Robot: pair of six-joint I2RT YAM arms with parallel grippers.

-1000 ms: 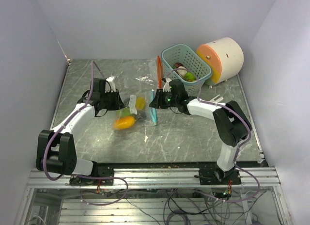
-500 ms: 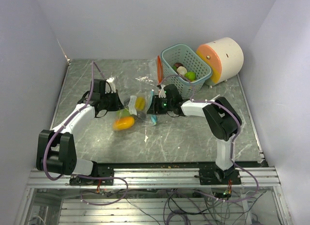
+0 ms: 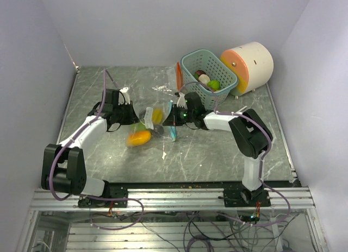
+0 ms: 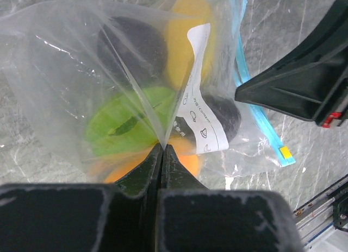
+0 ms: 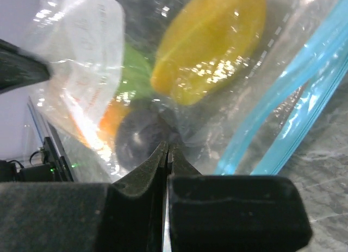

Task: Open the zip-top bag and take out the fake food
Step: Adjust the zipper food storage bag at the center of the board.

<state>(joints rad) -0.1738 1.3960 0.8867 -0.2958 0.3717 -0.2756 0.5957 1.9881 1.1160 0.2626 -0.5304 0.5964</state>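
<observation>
The clear zip-top bag (image 3: 155,123) with a blue zip strip (image 3: 173,131) lies mid-table between my grippers. It holds fake food: a yellow piece (image 4: 187,35), a green one (image 4: 122,127), an orange one (image 3: 138,137) and dark ones (image 4: 130,43). My left gripper (image 4: 163,146) is shut on a pinch of the bag's film at its left side. My right gripper (image 5: 167,146) is shut on the bag's film near the blue zip (image 5: 283,94), with a dark piece (image 5: 138,138) just behind the film.
A teal basket (image 3: 209,71) at the back right holds more toy food. A cream cylinder with an orange face (image 3: 247,66) stands beside it. An orange-edged plastic piece (image 3: 178,78) stands left of the basket. Grey walls close in the table.
My right gripper has moved left from the zip edge onto the bag and closed on its film. The left gripper has closed and kept its place.
</observation>
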